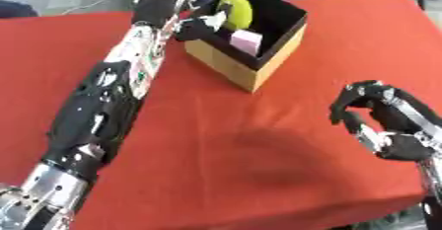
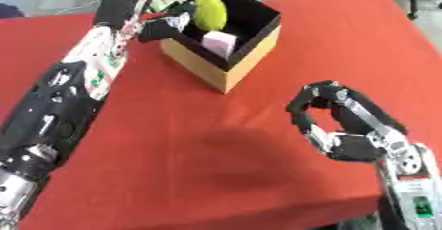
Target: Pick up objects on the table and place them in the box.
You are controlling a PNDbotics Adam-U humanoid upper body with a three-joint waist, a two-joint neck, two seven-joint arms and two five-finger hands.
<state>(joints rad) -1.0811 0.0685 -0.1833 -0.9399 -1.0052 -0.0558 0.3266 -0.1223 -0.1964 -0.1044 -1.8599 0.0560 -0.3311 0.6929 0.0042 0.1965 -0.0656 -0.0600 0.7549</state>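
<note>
An open cardboard box (image 1: 250,63) with a dark inside stands at the back middle of the red table. A pink block (image 1: 247,41) lies inside it. My left arm stretches from the lower left up to the box. My left hand (image 1: 200,26) is at the box's left rim, its thumb and fingers spread open beside a yellow-green rounded object (image 1: 238,10) just inside the opening, above the pink block. My right hand (image 2: 332,120) hovers over the table at the lower right, fingers curled and holding nothing.
The red tablecloth (image 1: 259,150) covers the whole table. Its front edge runs along the bottom right, and its right edge lies close beyond my right hand. Grey floor and dark legs of furniture show past the far edge.
</note>
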